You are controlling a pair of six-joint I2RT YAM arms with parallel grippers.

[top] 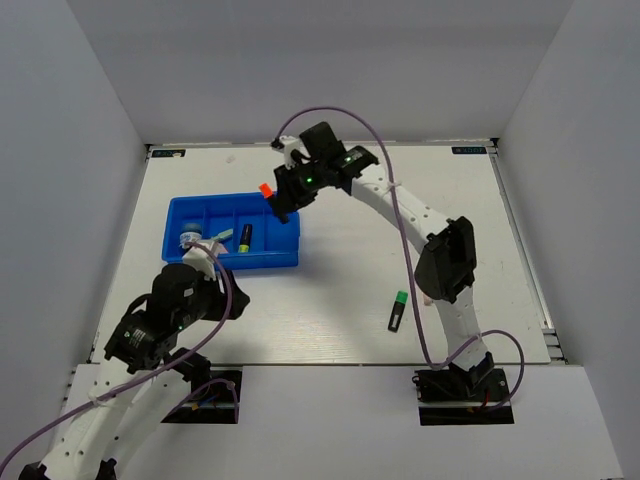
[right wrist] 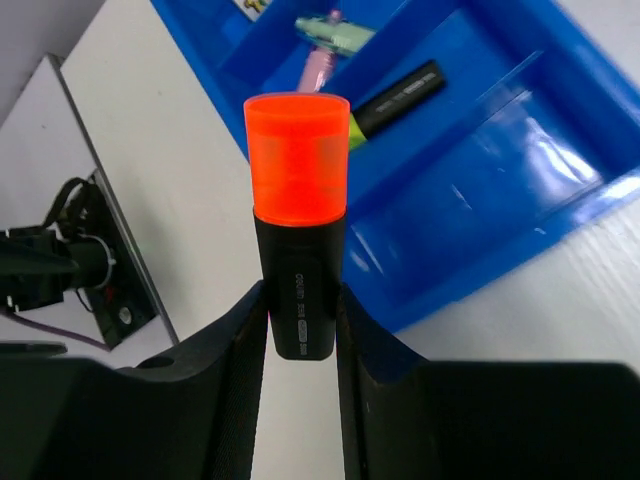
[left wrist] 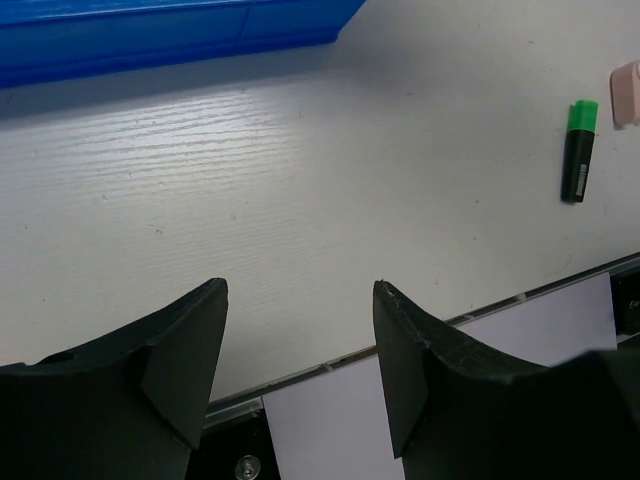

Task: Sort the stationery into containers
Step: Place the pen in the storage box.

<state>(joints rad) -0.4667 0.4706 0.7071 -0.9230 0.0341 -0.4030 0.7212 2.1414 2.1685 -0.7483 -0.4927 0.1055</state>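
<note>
My right gripper (top: 281, 203) is shut on a black highlighter with an orange cap (top: 266, 189) and holds it above the right end of the blue compartment tray (top: 285, 258). In the right wrist view the fingers (right wrist: 236, 350) clamp the highlighter's black body (right wrist: 298, 300), cap forward, above the tray's near wall (right wrist: 470, 285). In the tray lie a yellow-capped highlighter (right wrist: 400, 93), a mint stick (right wrist: 335, 32), a pink stick (right wrist: 318, 68) and a blue-white cylinder (top: 188, 238). A green-capped highlighter (top: 397, 311) lies on the table to the right. My left gripper (left wrist: 300, 287) is open and empty over the near table.
The white table's near edge (left wrist: 330, 365) runs just under my left fingers. The green-capped highlighter also shows in the left wrist view (left wrist: 579, 150), with a pale pink item (left wrist: 627, 92) at that view's right edge. White walls enclose the table.
</note>
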